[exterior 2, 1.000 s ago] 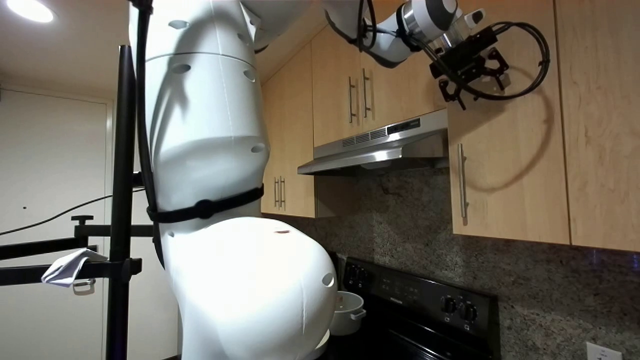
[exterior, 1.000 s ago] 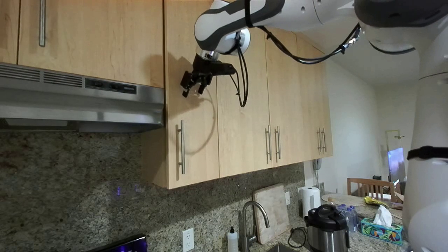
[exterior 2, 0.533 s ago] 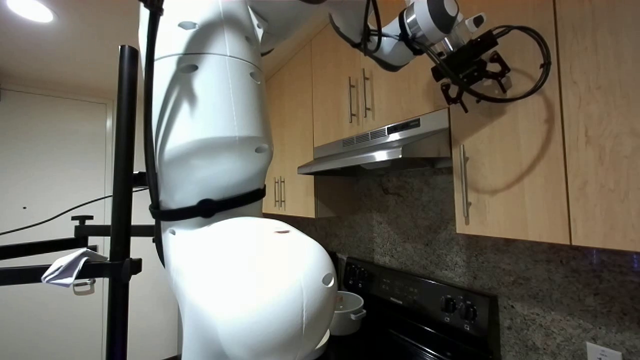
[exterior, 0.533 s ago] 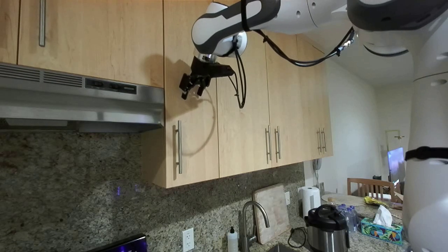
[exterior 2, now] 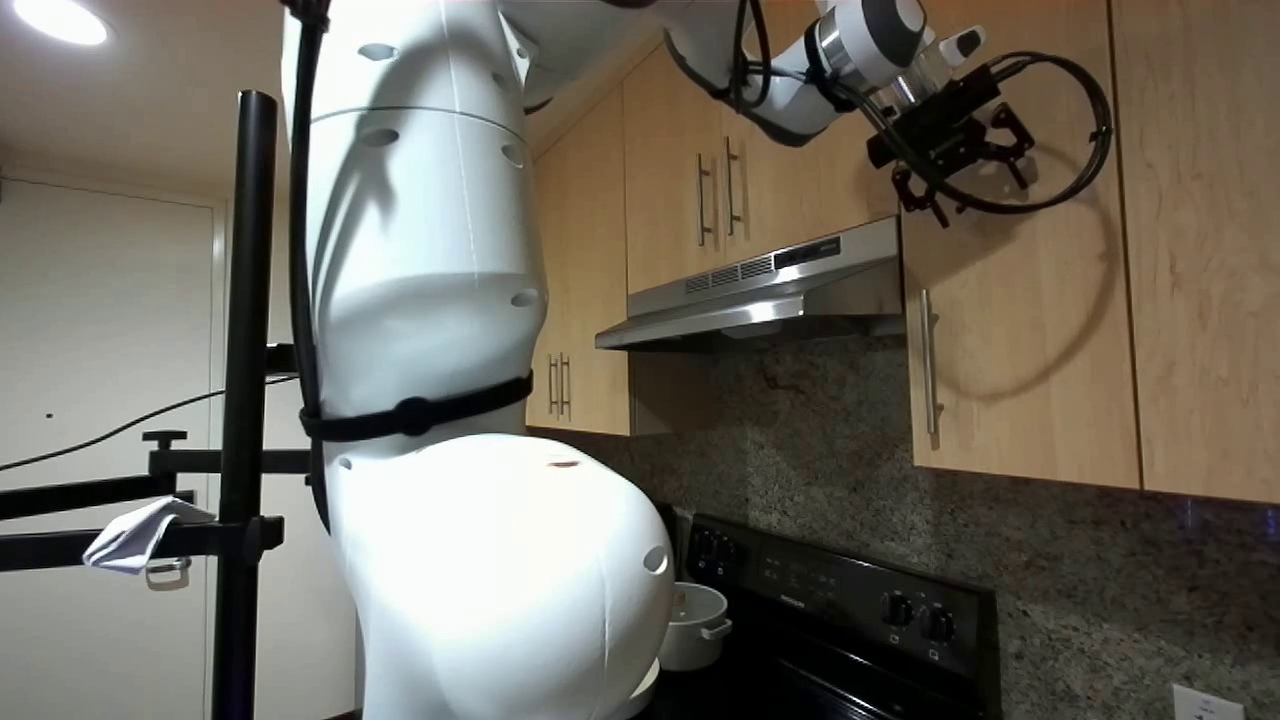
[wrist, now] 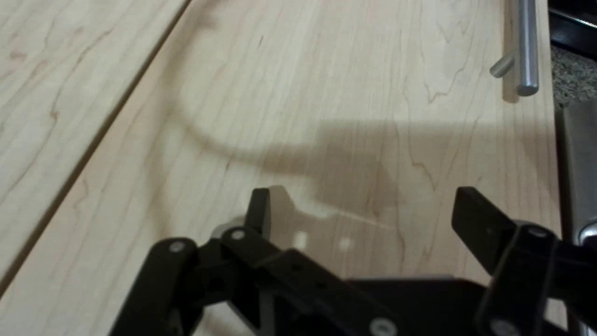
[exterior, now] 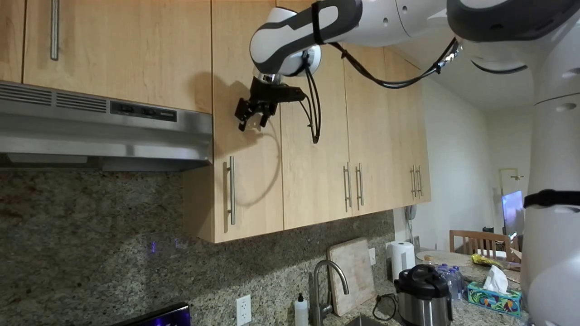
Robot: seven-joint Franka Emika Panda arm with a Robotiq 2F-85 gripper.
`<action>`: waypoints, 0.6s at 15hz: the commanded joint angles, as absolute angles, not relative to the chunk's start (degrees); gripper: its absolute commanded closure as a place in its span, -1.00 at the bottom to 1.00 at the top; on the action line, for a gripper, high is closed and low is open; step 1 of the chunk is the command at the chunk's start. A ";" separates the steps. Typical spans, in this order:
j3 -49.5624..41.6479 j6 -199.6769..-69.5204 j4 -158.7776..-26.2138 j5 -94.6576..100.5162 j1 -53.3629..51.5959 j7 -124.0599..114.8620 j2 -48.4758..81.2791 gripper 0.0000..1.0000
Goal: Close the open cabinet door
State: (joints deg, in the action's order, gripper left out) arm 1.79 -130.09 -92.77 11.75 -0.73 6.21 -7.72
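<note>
The cabinet door [exterior: 260, 213] is the tall light-maple door right of the range hood, also in the exterior view [exterior 2: 1040, 430]. It looks flush with the cabinet side and the neighbouring door. Its slim vertical silver bar handle [exterior: 232, 190] is near the lower hood-side edge and shows at the upper right of the wrist view [wrist: 527, 46]. My gripper [exterior: 253, 126] is in front of the door's face, above the handle, also in the exterior view [exterior 2: 982, 204]. In the wrist view [wrist: 366, 205] its fingers are spread with only wood between them. I cannot tell whether a fingertip touches the door.
The steel range hood [exterior: 104, 136] juts out beside the door. A neighbouring tall door [exterior: 312, 181] has a bar handle. A loop of cable [exterior 2: 1100, 130] hangs from the wrist near the door. A faucet [exterior: 333, 267] and a pressure cooker [exterior: 423, 294] stand below.
The door's handle-side edge has swung slightly inward, mostly between the first two moments, and now looks flush. My gripper moved a little with it, then slightly down and toward the hinge side.
</note>
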 commanded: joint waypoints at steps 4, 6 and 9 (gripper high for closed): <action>1.45 -128.27 -99.23 13.54 0.46 -1.60 -11.43 -1.00; 1.07 -128.46 -101.71 13.07 0.66 -2.55 -12.77 -1.00; 0.54 -128.16 -105.62 12.85 0.93 -3.49 -15.14 -1.00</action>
